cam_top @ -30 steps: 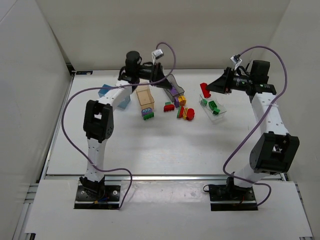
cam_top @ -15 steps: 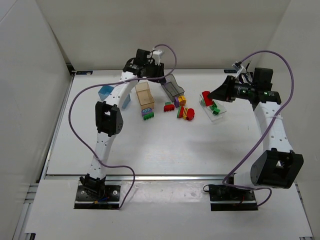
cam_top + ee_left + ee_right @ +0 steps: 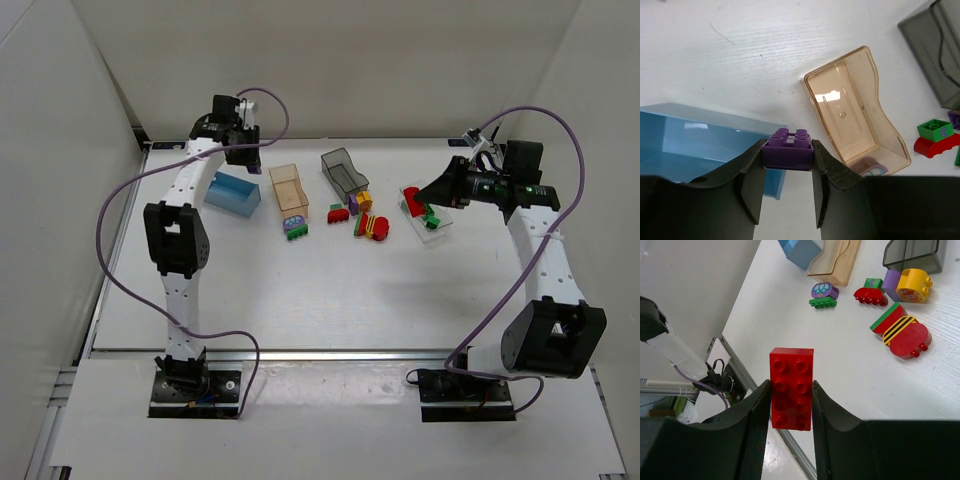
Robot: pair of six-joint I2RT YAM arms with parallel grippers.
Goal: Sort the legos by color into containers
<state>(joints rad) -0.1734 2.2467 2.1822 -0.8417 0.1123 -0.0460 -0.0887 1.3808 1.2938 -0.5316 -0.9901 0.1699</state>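
Your left gripper (image 3: pixel 787 156) is clamped on a purple brick (image 3: pixel 788 145), which it holds above the edge of the light blue bin (image 3: pixel 690 145). Your right gripper (image 3: pixel 791 392) is closed on a red brick (image 3: pixel 791 375), raised by the clear bin (image 3: pixel 441 229) with green bricks (image 3: pixel 428 211) inside. Other legos (image 3: pixel 372 227) lie on the tabletop (image 3: pixel 330 290) near the tan bin (image 3: pixel 850 100) and the grey bin (image 3: pixel 935 55).

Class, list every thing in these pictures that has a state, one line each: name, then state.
Left gripper, shut on small purple plastic brick.
Right gripper, shut on red plastic brick.
Light blue rectangular plastic bin, upright, visible part empty.
Translucent tan plastic bin, upright, empty.
Dark smoky grey plastic bin, upright, contents unclear.
Clear plastic bin, holds green bricks.
Loose mixed-colour bricks, on table, unsorted.
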